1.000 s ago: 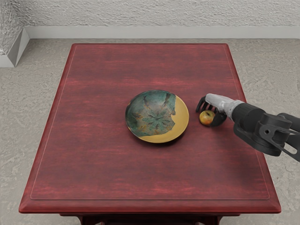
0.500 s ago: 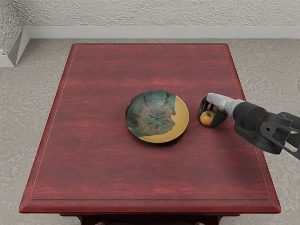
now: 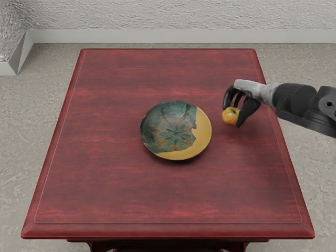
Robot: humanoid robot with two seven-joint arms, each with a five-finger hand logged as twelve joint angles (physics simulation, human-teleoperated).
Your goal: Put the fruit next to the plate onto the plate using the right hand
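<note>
A small yellow-red fruit (image 3: 229, 116) hangs just above the table, right of the plate (image 3: 202, 139). My right hand (image 3: 235, 108) is shut on the fruit, dark fingers (image 3: 229, 96) curled over its top and thumb on its right side. The arm comes in from the right edge, raised off the table. The plate is round, green-patterned with a yellow rim, near the table's middle, with nothing on it. A gap separates fruit and plate rim.
The dark red table (image 3: 131, 199) spreads wide around the plate. Its right edge runs close below my forearm (image 3: 299, 102). Grey floor and a white wall lie beyond.
My right hand closed around the fruit and lifted it up off the table. The forearm rose and moved toward the table's far edge. The plate stayed put.
</note>
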